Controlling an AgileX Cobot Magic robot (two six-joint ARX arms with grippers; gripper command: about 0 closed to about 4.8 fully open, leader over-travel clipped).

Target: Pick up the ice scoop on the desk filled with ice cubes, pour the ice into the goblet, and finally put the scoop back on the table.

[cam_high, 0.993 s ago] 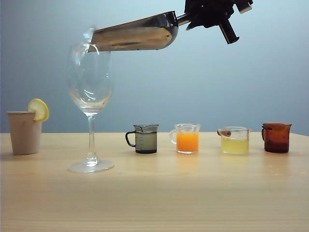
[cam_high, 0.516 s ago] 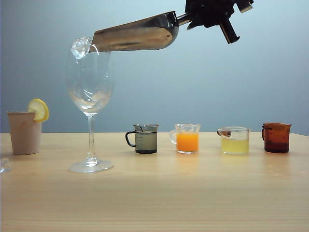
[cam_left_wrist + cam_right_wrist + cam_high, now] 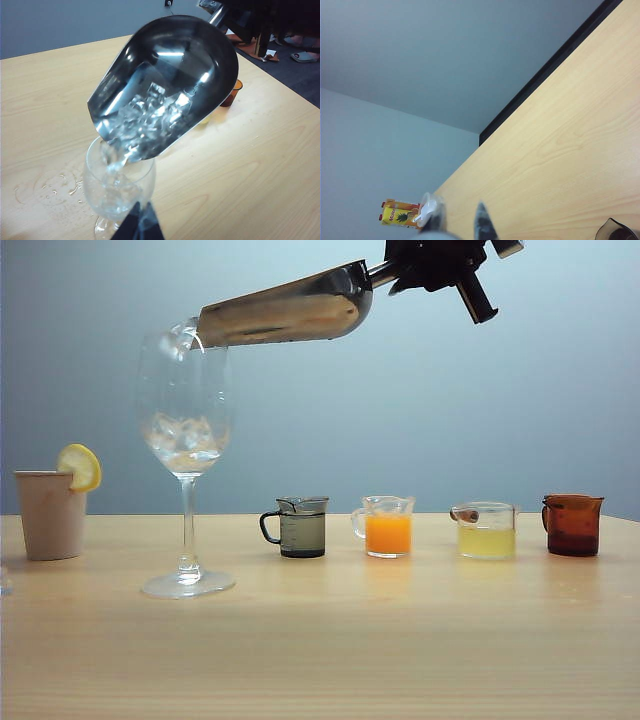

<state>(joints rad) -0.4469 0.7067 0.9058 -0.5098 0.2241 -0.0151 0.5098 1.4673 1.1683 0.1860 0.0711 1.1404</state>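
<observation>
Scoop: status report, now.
Right gripper shut on scoop handle, tipped over goblet. Ice in goblet, more in scoop. Left gripper near goblet, shut.

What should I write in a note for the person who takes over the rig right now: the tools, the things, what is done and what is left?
Right tool: shut on the handle of the ice scoop, high up, scoop tilted with its open front at the rim of the goblet.
Left tool: close beside the goblet, holding nothing visible; shut.
Done: scoop lifted, some ice cubes already in the goblet's bowl.
Left: more ice lies in the scoop, as the left wrist view shows; finish pouring, then put the scoop on the table.
</observation>
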